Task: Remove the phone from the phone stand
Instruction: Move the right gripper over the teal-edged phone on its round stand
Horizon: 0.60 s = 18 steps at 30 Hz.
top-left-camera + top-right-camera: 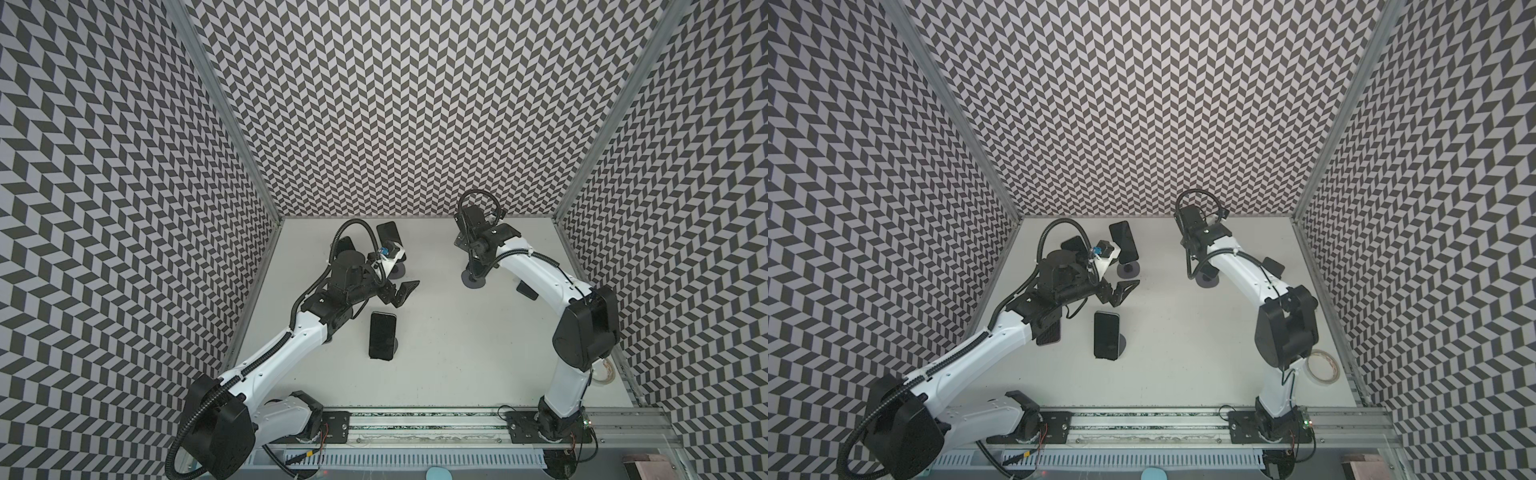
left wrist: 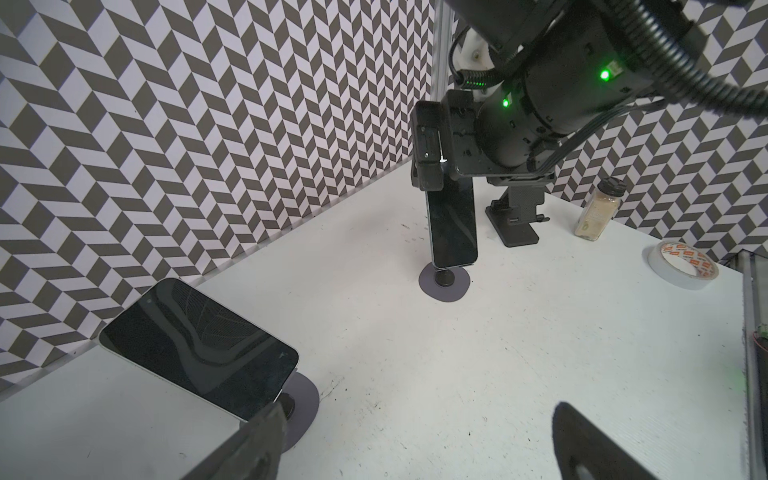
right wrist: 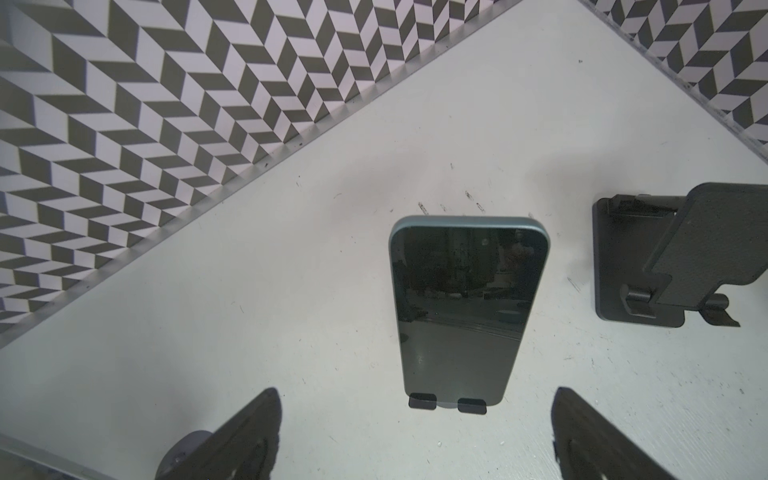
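Black phone (image 3: 467, 307) leans on its stand (image 3: 422, 402) (right gripper (image 3: 415, 395) gaping nearby).

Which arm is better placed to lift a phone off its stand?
Right. The right gripper hangs open above an upright phone on its stand, centred in its wrist view. The left gripper, also open, hovers between the front phone and back phone, over neither.
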Motion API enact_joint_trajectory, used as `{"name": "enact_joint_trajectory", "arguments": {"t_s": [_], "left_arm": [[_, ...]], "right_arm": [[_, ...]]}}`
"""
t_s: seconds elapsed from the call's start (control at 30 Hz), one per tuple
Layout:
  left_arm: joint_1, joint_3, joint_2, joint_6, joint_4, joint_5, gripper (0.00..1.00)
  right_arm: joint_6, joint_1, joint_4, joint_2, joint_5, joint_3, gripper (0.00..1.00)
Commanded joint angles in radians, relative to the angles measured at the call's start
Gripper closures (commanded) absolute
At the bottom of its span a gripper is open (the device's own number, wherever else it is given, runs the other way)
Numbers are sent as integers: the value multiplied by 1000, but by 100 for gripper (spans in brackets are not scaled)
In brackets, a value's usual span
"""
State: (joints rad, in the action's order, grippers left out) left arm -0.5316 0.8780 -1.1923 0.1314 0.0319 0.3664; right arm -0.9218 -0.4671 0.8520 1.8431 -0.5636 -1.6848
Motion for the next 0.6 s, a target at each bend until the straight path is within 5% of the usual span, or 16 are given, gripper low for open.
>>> {"name": "enact_joint_trajectory", "arguments": {"t_s": [0.0, 0.57], "left_arm": [[1, 10, -12, 35, 18, 49, 0], [-22, 38, -55, 82, 41, 47, 0]], "right_arm": [[-27, 11, 18, 29, -46, -31, 1], [-42, 59, 60, 99, -40, -79, 1]]}}
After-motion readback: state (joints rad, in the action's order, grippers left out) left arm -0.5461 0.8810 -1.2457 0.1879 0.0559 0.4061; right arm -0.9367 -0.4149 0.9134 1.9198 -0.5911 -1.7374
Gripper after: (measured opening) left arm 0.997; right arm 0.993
